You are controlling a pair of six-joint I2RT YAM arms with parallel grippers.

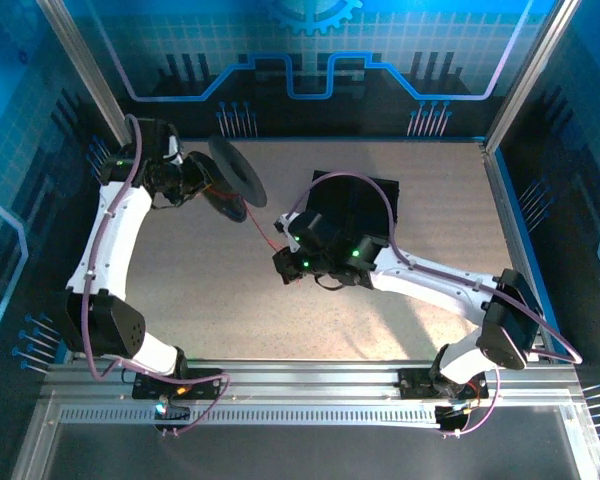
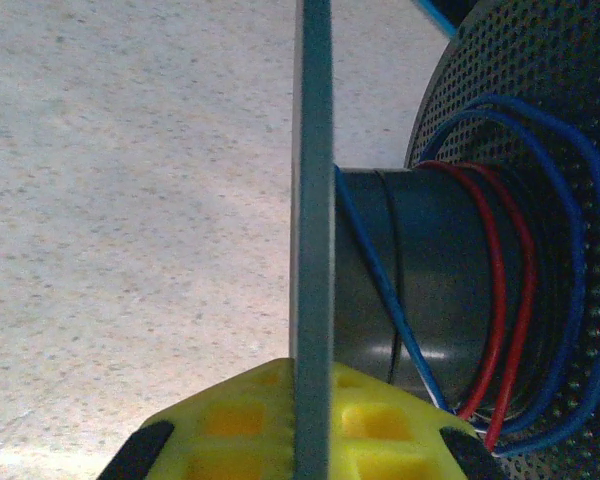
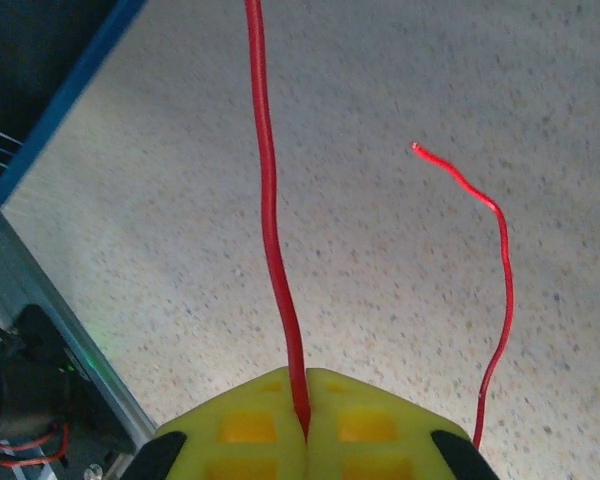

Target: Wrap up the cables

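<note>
spool (image 1: 235, 180), upper left of top view, flange pinched by left gripper (image 2: 312, 415): may twist if pulled hard | right gripper (image 3: 305, 410) closed tight on red wire (image 3: 270, 220), frame centre: slack would loosen coils | blue wire (image 2: 580, 200) loops on spool, right side: may slip off

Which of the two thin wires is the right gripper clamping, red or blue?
The thin red wire: it runs out from between the shut yellow fingers of the right gripper. The thin blue wire lies wound on the dark perforated spool.
</note>
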